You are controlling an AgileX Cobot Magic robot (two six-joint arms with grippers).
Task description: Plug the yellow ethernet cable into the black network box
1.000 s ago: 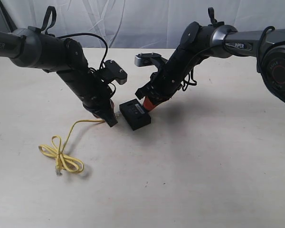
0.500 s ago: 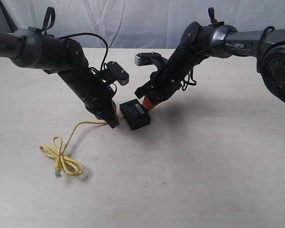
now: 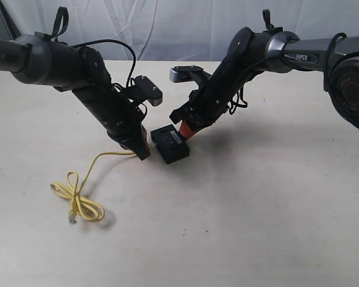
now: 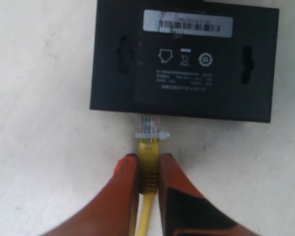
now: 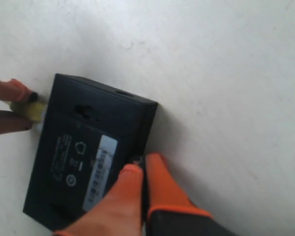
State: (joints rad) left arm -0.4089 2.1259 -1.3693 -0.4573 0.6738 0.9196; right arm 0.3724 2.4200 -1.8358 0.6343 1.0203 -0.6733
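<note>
The black network box (image 3: pixel 170 143) lies flat on the table, label side up (image 4: pixel 184 59). My left gripper (image 3: pixel 145 150) is shut on the yellow ethernet cable's boot (image 4: pixel 147 162), just behind the clear plug (image 4: pixel 148 129). The plug's tip meets the box's near edge; how far it is in I cannot tell. The rest of the cable (image 3: pixel 78 200) trails back to a loose coil at the left. My right gripper (image 3: pixel 185 130) is shut, its orange fingertips (image 5: pixel 157 169) pressed against the box's opposite edge (image 5: pixel 137 128). In the right wrist view the cable end (image 5: pixel 32 112) shows at the box's far side.
The pale table (image 3: pixel 257 209) carries nothing else besides the box and cable. Both arms slant in from the back over its middle, and a white curtain (image 3: pixel 167 24) hangs behind.
My left gripper has edged slightly toward the box with the plug, dragging the coil a little to the right. The right gripper and box have stayed put.
</note>
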